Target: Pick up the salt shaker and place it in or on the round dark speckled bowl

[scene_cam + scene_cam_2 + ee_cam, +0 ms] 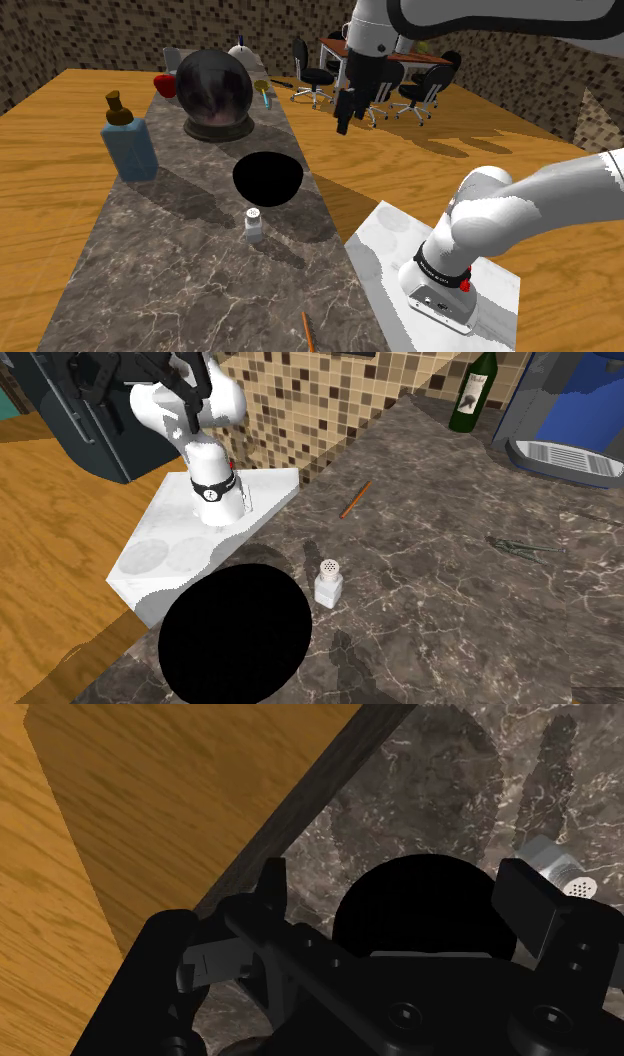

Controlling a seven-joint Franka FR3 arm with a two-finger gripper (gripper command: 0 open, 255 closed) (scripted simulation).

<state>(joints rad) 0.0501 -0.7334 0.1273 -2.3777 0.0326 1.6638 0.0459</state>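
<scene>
Status entry, as I read it from the console.

- Salt shaker (pixel 254 224): small, pale body and perforated cap. It stands upright on the dark marbled worktop (pixel 150 280), just beside the bowl and not touching it. Nothing grips it.
- Bowl (pixel 267 178): round, rendered plain black, empty.
- End effector (pixel 343 124): raised well above the worktop's edge, off toward the wooden floor side. In the wrist view its fingers (pixel 270 886) stand wide apart with nothing between them but the bowl far below.
- Progress, my judgement: no part is done. The approach, the grasp, the lift and the placing in the bowl are all left.
- Bystanders: blue bottle (pixel 128 142) and dark glass globe (pixel 215 95), both well clear.
</scene>
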